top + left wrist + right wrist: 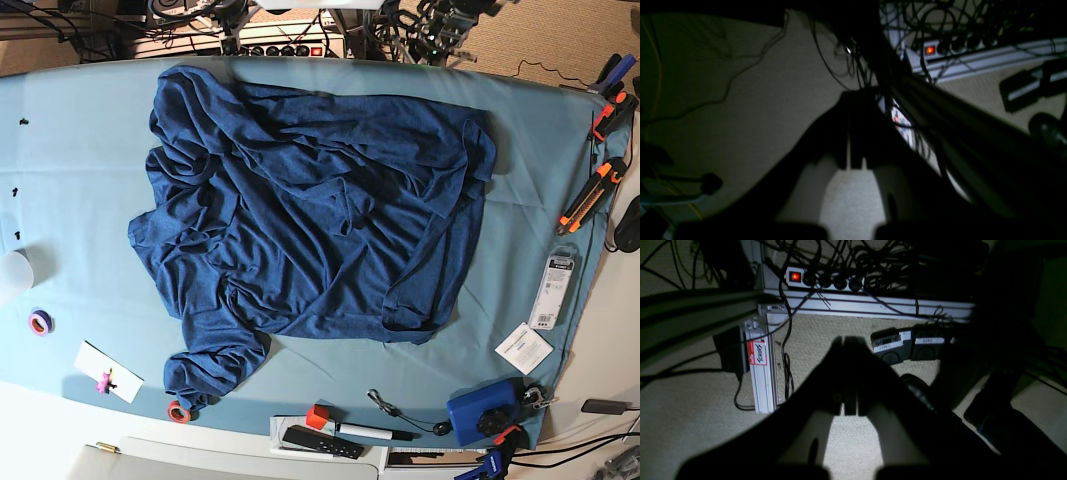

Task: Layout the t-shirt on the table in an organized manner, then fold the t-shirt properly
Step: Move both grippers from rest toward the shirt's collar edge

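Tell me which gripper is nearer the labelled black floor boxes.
Right, probably: the right gripper points just beside the boxes; from the left gripper they sit far off.

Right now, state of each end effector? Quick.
Left end effector: closed, holding nothing, hanging over the carpeted floor.
Right end effector: closed, holding nothing, also over the floor.

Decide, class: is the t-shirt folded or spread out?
Spread but rumpled: the t-shirt covers much of the table, heavily wrinkled, without neat folds.
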You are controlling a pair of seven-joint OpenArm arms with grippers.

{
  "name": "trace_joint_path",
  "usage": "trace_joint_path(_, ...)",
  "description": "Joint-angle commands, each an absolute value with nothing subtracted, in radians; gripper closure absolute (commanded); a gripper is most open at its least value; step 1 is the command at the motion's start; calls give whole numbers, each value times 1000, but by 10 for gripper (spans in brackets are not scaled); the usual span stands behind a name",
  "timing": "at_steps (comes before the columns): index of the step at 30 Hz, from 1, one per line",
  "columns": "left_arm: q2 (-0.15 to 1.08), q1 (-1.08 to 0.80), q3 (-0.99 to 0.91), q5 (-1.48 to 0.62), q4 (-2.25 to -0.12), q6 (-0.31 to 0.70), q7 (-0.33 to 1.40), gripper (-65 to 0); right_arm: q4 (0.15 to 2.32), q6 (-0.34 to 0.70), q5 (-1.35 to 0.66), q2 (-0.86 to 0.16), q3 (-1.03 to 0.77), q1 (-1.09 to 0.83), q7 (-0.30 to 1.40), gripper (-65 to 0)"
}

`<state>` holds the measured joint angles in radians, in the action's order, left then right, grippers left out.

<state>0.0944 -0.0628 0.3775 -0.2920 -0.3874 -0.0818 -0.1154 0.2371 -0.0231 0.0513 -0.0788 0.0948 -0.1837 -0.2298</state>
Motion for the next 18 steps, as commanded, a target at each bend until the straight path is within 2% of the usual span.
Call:
trace_joint_path(1, 104, -72, 377, -293, -399, -86, -131, 0, 242, -27, 46, -83, 97, -196, -247, 0)
trace_joint_path(8, 178, -181, 377, -292, -520, -90, -131, 0, 263, -27, 46, -105, 97, -253, -303, 0)
trace_joint_path(18, 274, -395, 376, -292, -791, -187, -131, 0, 533, -31, 46, -166, 97, -447, -299, 0)
